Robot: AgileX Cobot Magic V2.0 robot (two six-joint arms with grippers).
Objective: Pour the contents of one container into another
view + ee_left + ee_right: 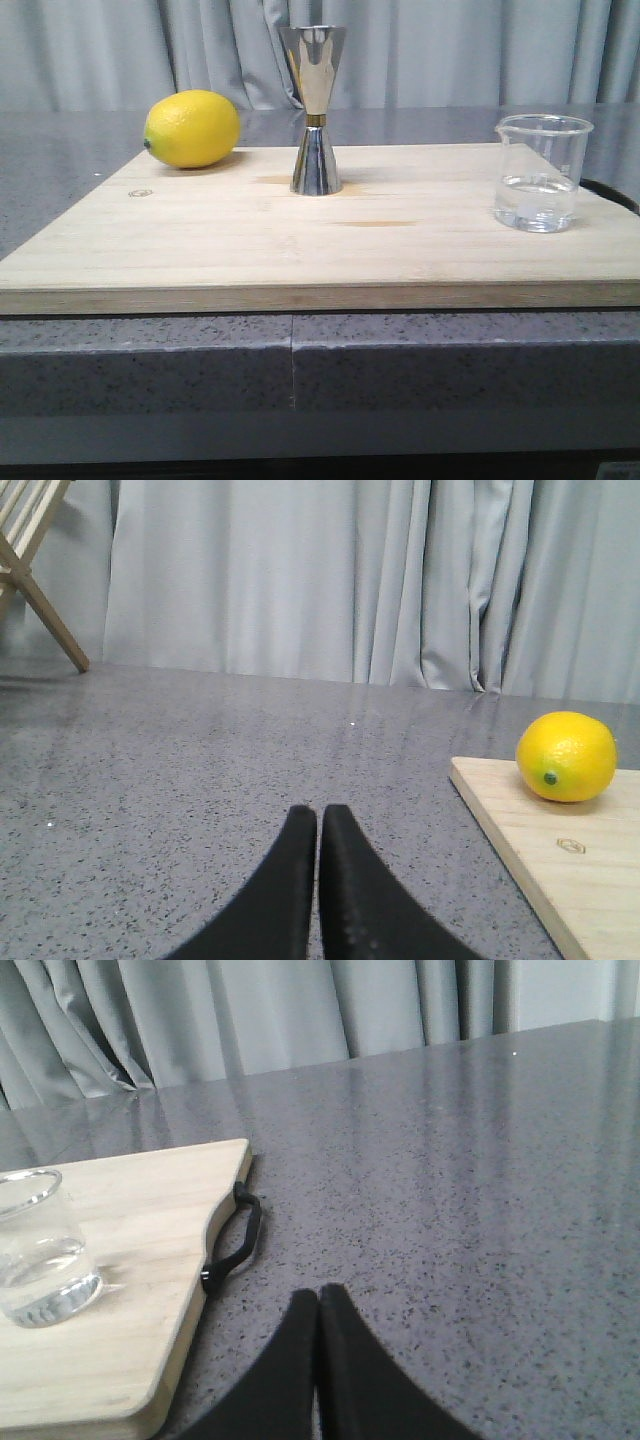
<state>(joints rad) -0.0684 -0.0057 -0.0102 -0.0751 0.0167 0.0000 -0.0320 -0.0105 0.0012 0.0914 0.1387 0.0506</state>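
The clear glass beaker (541,172) stands upright at the right end of the wooden board (200,250), holding a little clear liquid; the right wrist view also shows the beaker (42,1250). The steel hourglass jigger (315,110) stands upright near the board's middle, toward the back. Neither arm shows in the front view. My left gripper (319,814) is shut and empty over the grey counter, off the board's left side. My right gripper (318,1294) is shut and empty over the counter, off the board's right side, apart from the beaker.
A yellow lemon (192,128) lies on the board's back left corner, and the left wrist view shows the lemon (566,756) too. A black strap handle (232,1243) hangs at the board's right edge. A wooden rack leg (40,585) stands far off. Grey curtains hang behind.
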